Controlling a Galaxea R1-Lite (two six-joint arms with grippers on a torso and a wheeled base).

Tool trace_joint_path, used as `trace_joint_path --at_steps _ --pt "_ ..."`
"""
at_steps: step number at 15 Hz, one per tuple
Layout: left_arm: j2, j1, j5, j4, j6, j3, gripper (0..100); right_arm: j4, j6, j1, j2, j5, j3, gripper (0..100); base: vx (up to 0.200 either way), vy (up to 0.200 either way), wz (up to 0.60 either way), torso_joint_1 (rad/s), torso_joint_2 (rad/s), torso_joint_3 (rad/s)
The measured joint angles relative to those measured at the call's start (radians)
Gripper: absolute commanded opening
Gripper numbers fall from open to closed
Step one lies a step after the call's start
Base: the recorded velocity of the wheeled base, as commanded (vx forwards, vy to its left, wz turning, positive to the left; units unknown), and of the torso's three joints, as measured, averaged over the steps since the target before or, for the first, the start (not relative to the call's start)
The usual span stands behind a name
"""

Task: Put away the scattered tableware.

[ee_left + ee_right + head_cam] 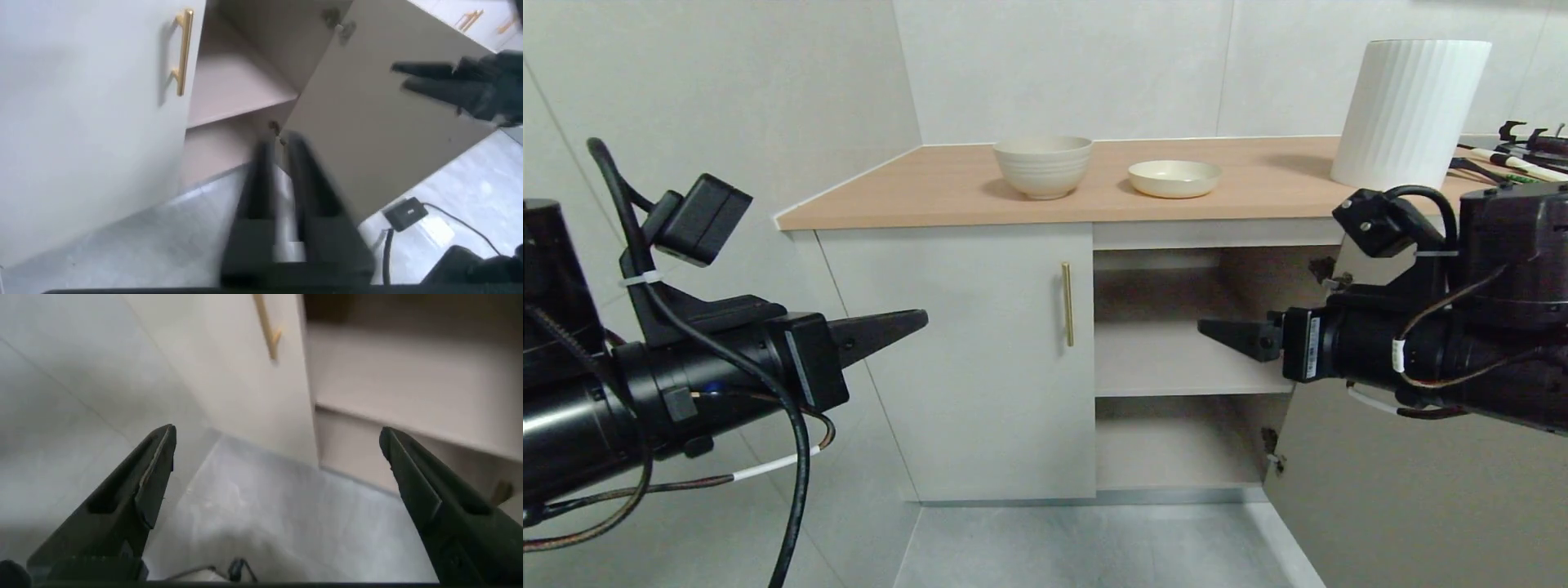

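A cream ribbed bowl [1043,166] and a shallow cream dish [1174,177] stand side by side on the wooden countertop [931,196]. Below them the cabinet's right half stands open, showing a bare shelf [1176,359]. My left gripper [915,320] [278,147] hangs shut and empty in front of the closed left door [980,359], well below the bowl. In front of the open compartment at shelf height, my right gripper [1209,328] [278,434] is open with nothing between its fingers; it also shows far off in the left wrist view [421,72].
The open cabinet door [1380,490] [368,122] swings out under my right arm. A gold handle [1067,304] [268,331] sits on the closed door. A tall white ribbed cylinder [1409,110] and dark utensils [1515,159] occupy the counter's right end. A wall closes the left side.
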Motion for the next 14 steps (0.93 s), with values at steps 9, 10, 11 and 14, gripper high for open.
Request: trace_joint_path --at_steps 9,10,11,14 --pt "0.013 0.004 0.001 -0.052 0.003 -0.016 100 0.294 0.021 -0.002 -0.186 -0.029 -0.074 100 0.000 0.000 0.00 0.000 0.00 0.000" --pt "0.017 0.003 0.000 -0.051 0.003 -0.017 100 0.294 0.023 -0.002 -0.194 -0.028 -0.077 100 0.000 0.000 0.00 0.000 0.00 0.000" --pt "0.021 0.004 -0.001 -0.051 0.004 -0.017 100 0.295 0.023 -0.002 -0.199 -0.029 -0.079 100 0.200 0.000 0.00 0.002 -0.01 0.002" --pt "0.027 0.004 -0.002 -0.049 0.004 -0.023 100 0.324 0.023 -0.001 -0.213 -0.026 -0.080 100 0.200 0.000 0.00 0.001 0.00 0.002"
